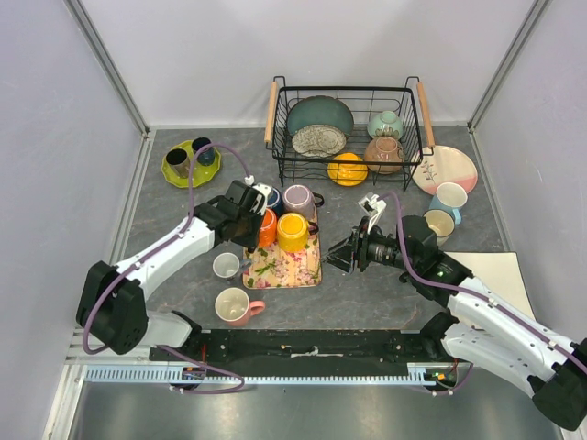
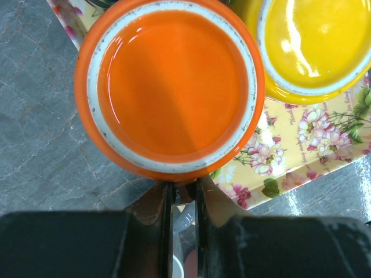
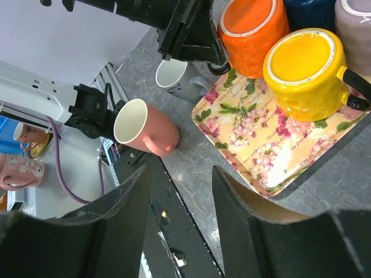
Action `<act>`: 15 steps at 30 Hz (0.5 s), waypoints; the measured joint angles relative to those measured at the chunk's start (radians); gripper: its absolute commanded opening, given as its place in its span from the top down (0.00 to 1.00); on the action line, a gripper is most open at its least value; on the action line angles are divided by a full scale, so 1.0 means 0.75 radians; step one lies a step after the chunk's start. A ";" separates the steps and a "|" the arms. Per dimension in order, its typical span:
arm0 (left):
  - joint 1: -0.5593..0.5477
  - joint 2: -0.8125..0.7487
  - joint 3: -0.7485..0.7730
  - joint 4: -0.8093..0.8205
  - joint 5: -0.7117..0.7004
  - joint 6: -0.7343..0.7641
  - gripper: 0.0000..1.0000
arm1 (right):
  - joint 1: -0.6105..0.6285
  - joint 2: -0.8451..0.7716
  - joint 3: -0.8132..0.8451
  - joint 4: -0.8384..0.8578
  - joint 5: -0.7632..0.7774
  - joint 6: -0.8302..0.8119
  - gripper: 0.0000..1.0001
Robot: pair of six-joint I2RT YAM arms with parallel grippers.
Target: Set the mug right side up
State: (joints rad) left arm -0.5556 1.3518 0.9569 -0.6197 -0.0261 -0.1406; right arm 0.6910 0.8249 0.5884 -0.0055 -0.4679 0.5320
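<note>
Editor: Left gripper (image 2: 183,194), what is it doing?

Reporter: Its jaws are sitting nearly together, a thin slit between them, right at the orange mug's (image 2: 171,87) near wall. Whether they are pinching its handle, I cannot tell. The right gripper (image 3: 179,179) is hanging half open, well off to the side.

Editor: Risk?

Reporter: With a shallow hold, the mug is likely slipping mid-turn, or knocking the yellow mug (image 2: 313,40) crowding it on the floral tray (image 2: 324,139).

Editor: Orientation?

Reporter: It is hanging inverted just ahead of the fingertips, base facing up, mouth just above the tray, long axis running vertical.
</note>
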 measured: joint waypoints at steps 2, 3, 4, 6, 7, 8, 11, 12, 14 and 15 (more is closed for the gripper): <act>0.009 0.013 -0.006 0.007 0.011 0.007 0.98 | 0.000 0.003 0.000 -0.004 0.000 -0.003 0.46; 0.015 0.022 -0.007 0.010 0.015 0.012 0.98 | 0.000 0.004 0.000 -0.005 0.000 -0.004 0.46; 0.017 0.031 -0.007 0.013 0.017 0.015 0.98 | 0.000 0.005 0.000 -0.005 0.001 -0.005 0.46; 0.032 0.054 -0.007 0.022 0.029 0.023 0.98 | 0.000 0.008 0.000 -0.005 0.001 -0.007 0.46; 0.040 0.064 -0.007 0.025 0.038 0.029 0.98 | 0.000 0.011 0.000 -0.005 0.001 -0.007 0.46; 0.048 0.075 -0.007 0.024 0.046 0.035 0.98 | 0.000 0.014 0.000 -0.006 0.001 -0.007 0.46; 0.060 0.101 -0.007 0.027 0.060 0.049 0.97 | 0.000 0.018 0.000 -0.006 0.001 -0.007 0.46; 0.061 0.110 -0.007 0.026 0.063 0.054 0.96 | 0.000 0.020 0.000 -0.006 0.001 -0.007 0.46; 0.062 0.120 -0.007 0.030 0.063 0.061 0.92 | 0.000 0.020 0.000 -0.006 0.001 -0.007 0.46; 0.064 0.122 -0.007 0.033 0.063 0.064 0.90 | 0.000 0.020 0.000 -0.006 0.003 -0.007 0.46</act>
State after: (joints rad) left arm -0.5076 1.4433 0.9520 -0.5949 0.0208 -0.0929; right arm 0.6910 0.8398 0.5884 -0.0101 -0.4660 0.5270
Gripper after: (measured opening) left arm 0.190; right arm 0.538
